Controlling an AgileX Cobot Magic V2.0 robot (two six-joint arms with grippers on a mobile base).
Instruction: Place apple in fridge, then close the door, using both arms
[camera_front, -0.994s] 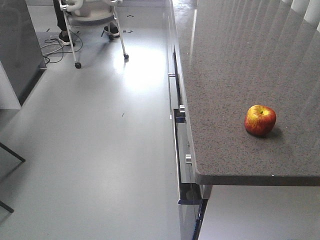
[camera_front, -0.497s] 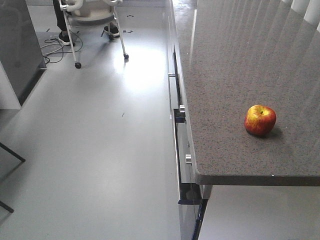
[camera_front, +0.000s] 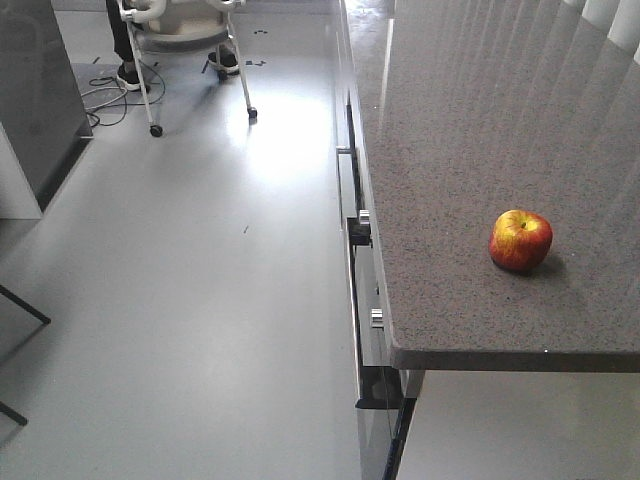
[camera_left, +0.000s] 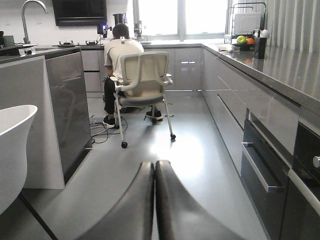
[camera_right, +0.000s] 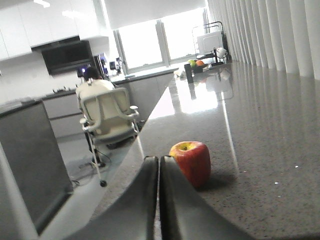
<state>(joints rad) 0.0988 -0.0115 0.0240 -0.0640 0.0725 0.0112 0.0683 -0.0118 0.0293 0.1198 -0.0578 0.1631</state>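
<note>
Apple (camera_front: 520, 241) sits alone, stem up, on the speckled grey worktop (camera_front: 450, 150), close to its near end and back from the long edge that faces the floor. Right end effector (camera_right: 159, 165): fingers pressed together, holding nothing, short of the worktop's near end and above its level, with the apple just ahead and a little right of the finger line. Left end effector (camera_left: 154, 167): also closed and empty, pointed down the kitchen aisle toward a person (camera_left: 120, 47) seated in a wheeled chair (camera_left: 142, 82); no apple in that view. Fridge and door are not picked out with any certainty in these views.

Step in hand, by my reading, is the right arm's reach and grasp. The jaws need to spread wider than the fruit before any advance; pushed forward closed, they would likely nudge the apple and set it rolling. Shift right to centre it, come in level with the worktop, and close across the widest part, below the stem dimple. The skin looks smooth and the shape round, so a firm, even squeeze; an off-centre pinch may squirt it toward the worktop's end. Lift straight up before swinging away.

Writing: none legible. The dark wall screen and distant appliances show no readable brand or label.
</note>
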